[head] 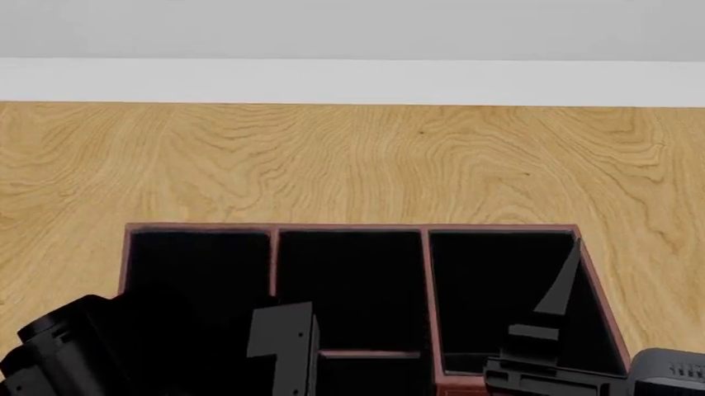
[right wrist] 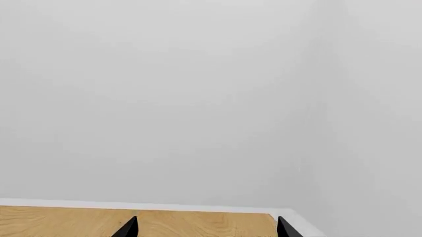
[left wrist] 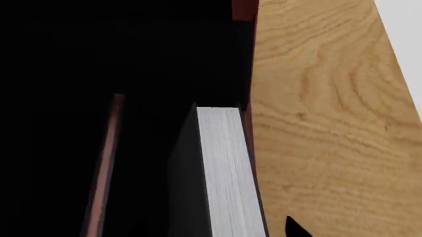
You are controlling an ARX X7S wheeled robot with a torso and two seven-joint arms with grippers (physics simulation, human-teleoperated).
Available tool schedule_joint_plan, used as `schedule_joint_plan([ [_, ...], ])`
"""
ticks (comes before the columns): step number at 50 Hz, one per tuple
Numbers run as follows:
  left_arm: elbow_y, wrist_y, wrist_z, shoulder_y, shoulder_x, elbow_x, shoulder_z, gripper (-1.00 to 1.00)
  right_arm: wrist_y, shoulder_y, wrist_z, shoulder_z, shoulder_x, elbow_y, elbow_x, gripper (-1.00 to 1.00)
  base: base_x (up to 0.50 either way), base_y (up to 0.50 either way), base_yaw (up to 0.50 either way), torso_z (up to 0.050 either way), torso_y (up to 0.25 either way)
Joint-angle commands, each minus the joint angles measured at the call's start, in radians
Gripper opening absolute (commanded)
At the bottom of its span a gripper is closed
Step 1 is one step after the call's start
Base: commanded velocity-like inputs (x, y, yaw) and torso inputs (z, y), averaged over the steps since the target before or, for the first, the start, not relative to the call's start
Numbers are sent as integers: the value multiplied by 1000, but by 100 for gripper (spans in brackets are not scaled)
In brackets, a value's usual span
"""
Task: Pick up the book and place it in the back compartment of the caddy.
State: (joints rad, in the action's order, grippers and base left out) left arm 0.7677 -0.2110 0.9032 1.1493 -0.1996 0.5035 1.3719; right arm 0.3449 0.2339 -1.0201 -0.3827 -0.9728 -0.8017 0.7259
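The book (left wrist: 228,173) stands on edge inside the caddy (head: 352,228), white page edges up. Its black cover lies close along a red-brown outer wall (left wrist: 244,10), and a thin divider (left wrist: 105,163) is on its other side. I cannot tell which compartment this is. My left gripper (left wrist: 211,233) is open around the book. One fingertip (left wrist: 293,228) shows clear of the cover; the other is lost against the black. The back compartment (head: 350,289) shows black and bare in the head view. My right gripper (right wrist: 207,229) is open and holds nothing.
My left arm (head: 121,346) covers the caddy's front left, and my right arm (head: 551,363) hangs over its front right corner. Bare wooden table (head: 352,157) runs from the caddy to a white wall (head: 352,33).
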Motion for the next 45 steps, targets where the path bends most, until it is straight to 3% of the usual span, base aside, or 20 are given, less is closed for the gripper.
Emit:
schedule_joint_plan([
  [1,-49,4,-178,2,2,-30,-72,100,8,7,1,-2,2,-6,3,100,0,-3,-8,0,0],
  [26,-343,-130,-260,48,-103,12,-97,100,-17,-18,1,14,-13,-21,-4,100,1,0,-2,0,0],
  [45,-435,-167,-286,75,-134,27,-113,100,-29,-30,-1,20,-19,-33,-12,100,0,0,0,0,0],
])
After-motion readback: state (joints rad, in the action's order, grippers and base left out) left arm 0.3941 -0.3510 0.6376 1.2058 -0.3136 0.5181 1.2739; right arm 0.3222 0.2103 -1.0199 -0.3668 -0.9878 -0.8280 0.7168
